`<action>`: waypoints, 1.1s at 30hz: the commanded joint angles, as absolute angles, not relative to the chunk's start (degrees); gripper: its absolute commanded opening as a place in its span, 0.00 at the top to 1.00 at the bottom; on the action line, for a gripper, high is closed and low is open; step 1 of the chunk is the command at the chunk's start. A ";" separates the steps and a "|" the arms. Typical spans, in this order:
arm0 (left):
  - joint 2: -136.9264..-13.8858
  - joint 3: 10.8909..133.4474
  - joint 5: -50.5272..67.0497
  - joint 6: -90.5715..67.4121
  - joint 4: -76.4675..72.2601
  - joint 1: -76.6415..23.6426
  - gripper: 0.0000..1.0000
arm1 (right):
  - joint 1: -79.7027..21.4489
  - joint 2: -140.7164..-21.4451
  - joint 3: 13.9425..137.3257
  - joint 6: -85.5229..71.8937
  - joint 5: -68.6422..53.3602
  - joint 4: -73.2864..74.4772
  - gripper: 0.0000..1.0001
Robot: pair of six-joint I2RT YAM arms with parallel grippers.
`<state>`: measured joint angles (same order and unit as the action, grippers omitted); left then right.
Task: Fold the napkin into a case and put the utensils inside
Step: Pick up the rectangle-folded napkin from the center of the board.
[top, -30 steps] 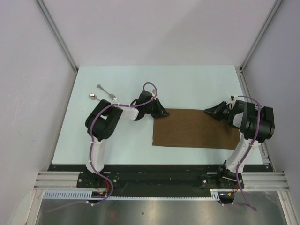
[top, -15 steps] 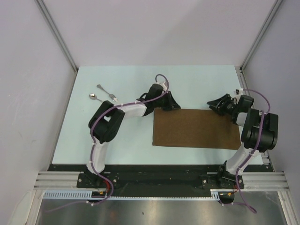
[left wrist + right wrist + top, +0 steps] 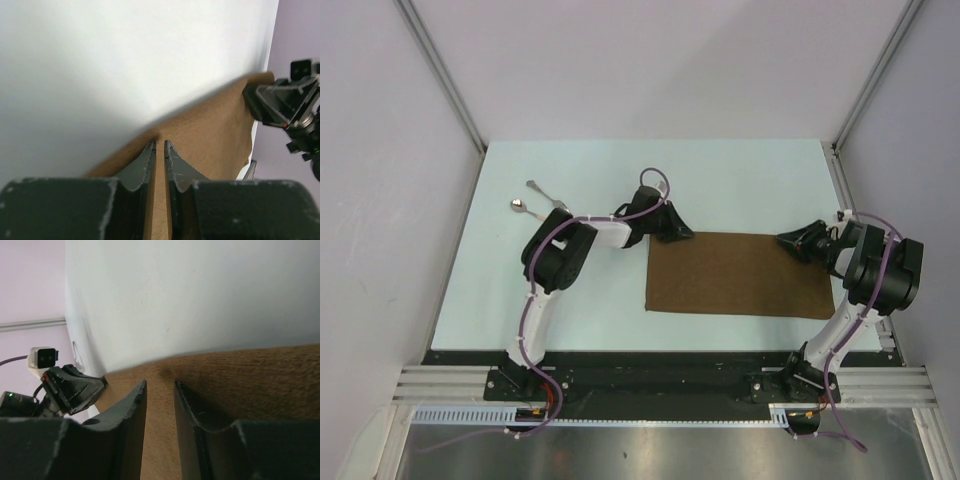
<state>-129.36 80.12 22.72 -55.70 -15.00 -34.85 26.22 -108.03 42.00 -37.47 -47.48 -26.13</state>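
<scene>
Currently: napkin (image 3: pixel 740 275), flat, table (image 3: pixel 570 290) 4 o'clock. Left gripper (image 3: pixel 684 233) at its 11 o'clock corner, fingers nearly together, hold unclear; right gripper (image 3: pixel 783 240) at 1 o'clock, parted. Risk: a one-sided pinch could skew the fold.

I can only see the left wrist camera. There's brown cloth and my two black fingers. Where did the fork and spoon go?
Observer: The fork and spoon lie on the table, off to the left of the left gripper, not touching the napkin.
Operator: Is the cloth folded up yet?
Observer: Yes, in half. From above, the napkin is one flat, wide rectangle, not a narrow strip.
Operator: What's that other black thing at the side doing?
Observer: That's the right gripper. Its own camera shows its jaws apart over the napkin's far edge.
</scene>
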 commanded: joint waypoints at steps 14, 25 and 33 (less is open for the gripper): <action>-125.16 74.53 22.50 -55.46 -15.12 -29.01 0.81 | 31.55 -112.77 52.03 -32.44 -42.72 -19.96 0.65; -118.66 82.09 18.99 -42.28 -0.44 -27.86 0.64 | 29.18 -102.07 60.46 -22.33 -26.30 2.70 0.54; -114.70 79.02 19.69 -42.80 1.94 -27.69 0.66 | 28.48 -92.38 57.40 -19.96 -22.14 9.76 0.47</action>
<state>-118.28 79.72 19.92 -44.40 0.89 -28.25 28.47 -96.79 58.61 -23.27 -24.36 5.48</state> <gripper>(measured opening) 0.365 0.517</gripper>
